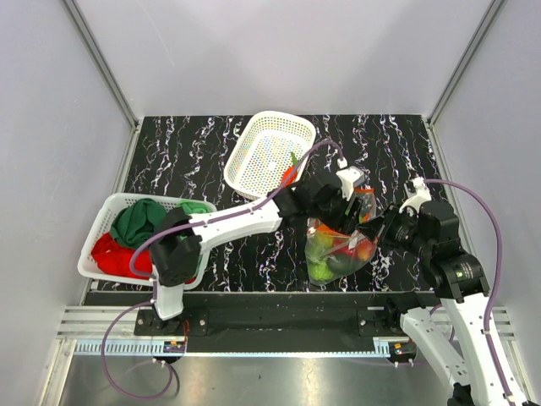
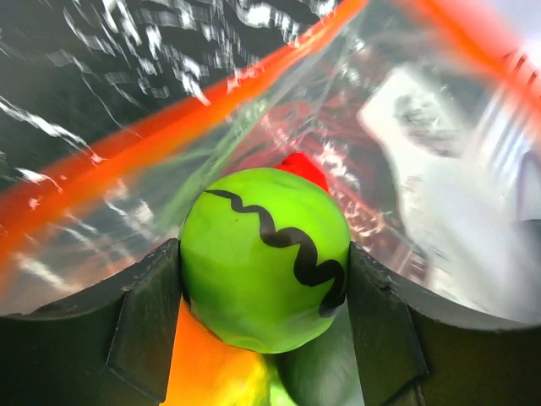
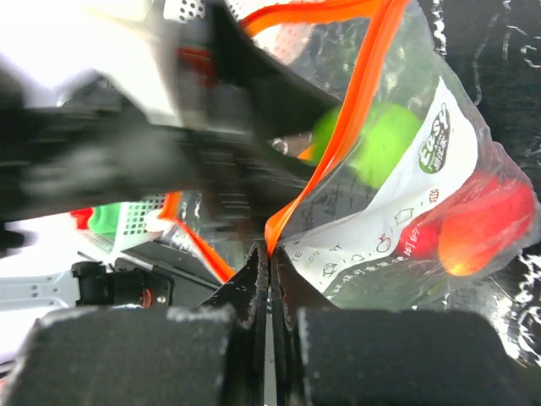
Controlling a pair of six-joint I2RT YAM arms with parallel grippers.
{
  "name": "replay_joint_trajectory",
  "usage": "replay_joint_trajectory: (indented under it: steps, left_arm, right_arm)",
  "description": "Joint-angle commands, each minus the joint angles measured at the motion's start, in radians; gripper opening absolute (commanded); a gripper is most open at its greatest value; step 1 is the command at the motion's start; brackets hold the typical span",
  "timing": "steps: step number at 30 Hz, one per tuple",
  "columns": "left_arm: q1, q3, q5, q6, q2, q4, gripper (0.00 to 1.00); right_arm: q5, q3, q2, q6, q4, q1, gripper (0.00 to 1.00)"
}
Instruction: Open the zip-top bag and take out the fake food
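The clear zip-top bag (image 1: 338, 249) with its orange zip strip (image 3: 359, 101) lies at mid-right of the table, mouth open. My left gripper (image 2: 265, 292) is inside the mouth, shut on a round green piece with a black wavy line (image 2: 266, 254). Orange and red fake food (image 2: 207, 368) lies under it. My right gripper (image 3: 270, 254) is shut on the bag's edge at the zip strip, holding it. A red piece (image 3: 482, 224) and a green piece (image 3: 380, 139) show through the plastic. The bag also shows in the left wrist view (image 2: 127, 203).
A white mesh basket (image 1: 269, 154) stands at the back middle with a red-and-green pepper (image 1: 290, 172) at its near edge. Another white basket (image 1: 106, 224) with green and red cloths (image 1: 139, 224) stands at the left. Grey walls enclose the black marbled table (image 1: 194, 152).
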Motion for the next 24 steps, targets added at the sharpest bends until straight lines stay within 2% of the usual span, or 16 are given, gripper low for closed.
replay_joint_trajectory:
  steps: [1, 7, 12, 16, 24]
  left_arm:
    - [-0.002, 0.083, -0.052, 0.076, -0.148, 0.016, 0.0]
    - [-0.001, 0.132, -0.027, 0.091, -0.194, 0.005, 0.0]
    - [0.011, 0.143, -0.121, 0.156, -0.259, 0.005, 0.0]
    - [0.108, 0.132, -0.12, 0.144, -0.296, 0.002, 0.0]
    - [0.309, 0.011, -0.081, 0.121, -0.333, 0.004, 0.0]
  right_arm:
    - [0.042, 0.037, -0.006, -0.027, -0.016, 0.0, 0.0]
    - [0.051, 0.037, 0.011, -0.027, -0.016, -0.002, 0.0]
    - [0.074, 0.041, 0.019, -0.022, -0.022, 0.0, 0.0]
    - [0.104, 0.047, 0.027, -0.022, -0.03, 0.001, 0.0]
    - [0.134, 0.064, 0.03, -0.042, -0.03, 0.0, 0.0]
